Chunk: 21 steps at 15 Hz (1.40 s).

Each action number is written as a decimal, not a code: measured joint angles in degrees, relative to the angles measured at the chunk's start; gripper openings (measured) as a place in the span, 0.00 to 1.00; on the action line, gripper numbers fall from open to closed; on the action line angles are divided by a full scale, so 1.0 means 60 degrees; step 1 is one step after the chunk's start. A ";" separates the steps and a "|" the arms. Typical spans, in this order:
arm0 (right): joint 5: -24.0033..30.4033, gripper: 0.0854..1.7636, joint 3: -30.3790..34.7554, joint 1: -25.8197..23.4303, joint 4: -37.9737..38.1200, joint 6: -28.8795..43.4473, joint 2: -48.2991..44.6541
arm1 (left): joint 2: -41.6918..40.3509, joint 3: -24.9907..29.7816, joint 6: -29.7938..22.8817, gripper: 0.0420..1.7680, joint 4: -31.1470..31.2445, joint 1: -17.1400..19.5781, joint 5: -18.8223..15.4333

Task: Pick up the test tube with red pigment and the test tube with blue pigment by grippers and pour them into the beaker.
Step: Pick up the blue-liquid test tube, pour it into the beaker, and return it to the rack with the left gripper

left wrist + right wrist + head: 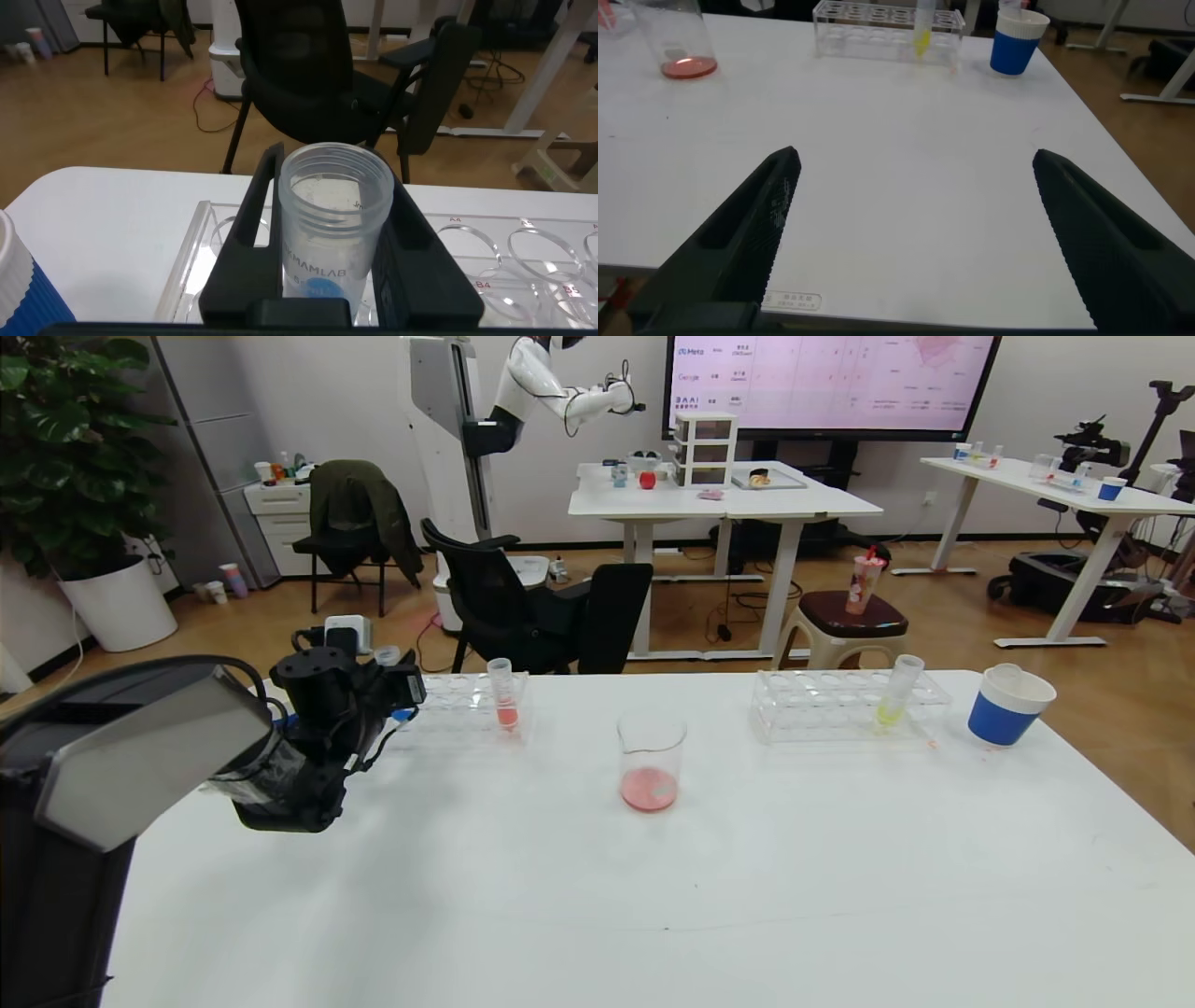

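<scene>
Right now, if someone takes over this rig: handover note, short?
Left gripper: at the left rack, fingers either side of the test tube with blue pigment; tube upright at the rack.
Right gripper: open, empty, above the bare table, parked.
Beaker: table centre, holds red liquid.
Red tube: upright in the left rack, some red liquid inside.
Yellow tube: right rack, not part of the job.
Done: red appears poured.
Left: lift blue, pour into beaker.
</scene>
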 joint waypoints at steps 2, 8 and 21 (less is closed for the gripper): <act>0.0000 0.98 0.0000 0.0000 -0.0004 0.0000 0.0000 | -0.0390 -0.0262 0.0008 0.28 0.0756 -0.0022 -0.0004; -0.0004 0.98 0.0000 0.0000 -0.0004 0.0002 0.0000 | -0.1672 -0.0955 0.0045 0.28 0.2566 -0.0171 -0.0059; 0.0000 0.98 0.0000 0.0000 0.0000 0.0000 0.0000 | -0.0731 -0.7432 0.1018 0.28 0.7487 -0.2296 -0.2332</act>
